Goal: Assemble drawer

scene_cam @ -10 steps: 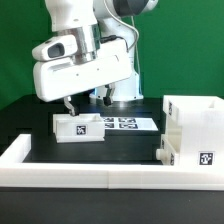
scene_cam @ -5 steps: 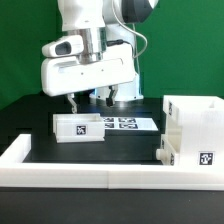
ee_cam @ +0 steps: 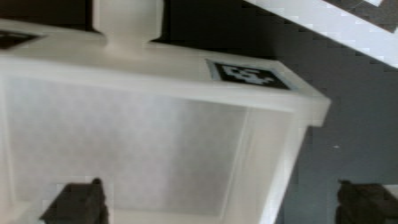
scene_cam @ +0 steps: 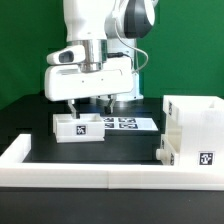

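A small white open-top tray [scene_cam: 78,127] with a tag on its front lies on the black table at the exterior view's left. It fills the wrist view [ee_cam: 143,130], with its knob [ee_cam: 125,20] and a tag [ee_cam: 246,74] showing. My gripper [scene_cam: 86,106] hangs just above it, open and empty. In the wrist view my gripper [ee_cam: 219,205] straddles one side wall of the tray, with one fingertip [ee_cam: 75,200] over the tray's inside and the other over the dark table. The tall box shell [scene_cam: 195,135] stands at the right, with a second small tray [scene_cam: 166,154] against its lower left.
The marker board [scene_cam: 122,123] lies flat behind the tray, under the arm. A low white rail [scene_cam: 90,171] edges the table's front and left side. Green backdrop behind.
The arm has moved slightly down over the small tray. The tray and box shell have not moved.
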